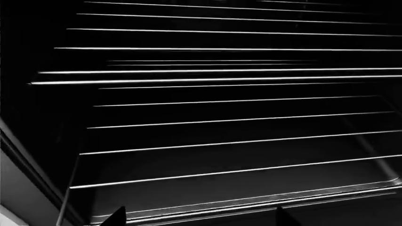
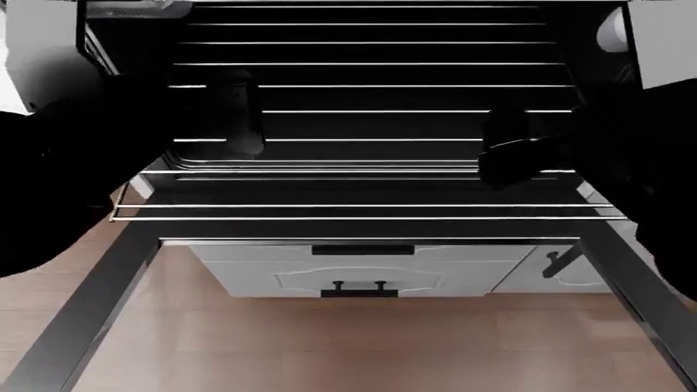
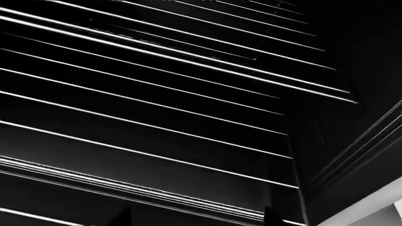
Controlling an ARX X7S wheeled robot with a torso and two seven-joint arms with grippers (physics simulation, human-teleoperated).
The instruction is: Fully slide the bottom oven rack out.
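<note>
Wood floor [image 2: 360, 343] and white drawers [image 2: 360, 273] sit below your view; no writing is legible anywhere. The oven [image 2: 120, 269] stands open, black cavity ahead. The bottom oven rack [image 2: 370, 211] is drawn out past the cavity's front edge. Your left gripper [image 2: 241, 122] and right gripper [image 2: 512, 155] hover above it; their spread cannot be judged.

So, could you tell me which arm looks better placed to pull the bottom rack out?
Probably the right: the right gripper hangs nearer the bottom oven rack and its front rail; the left gripper sits further back.
</note>
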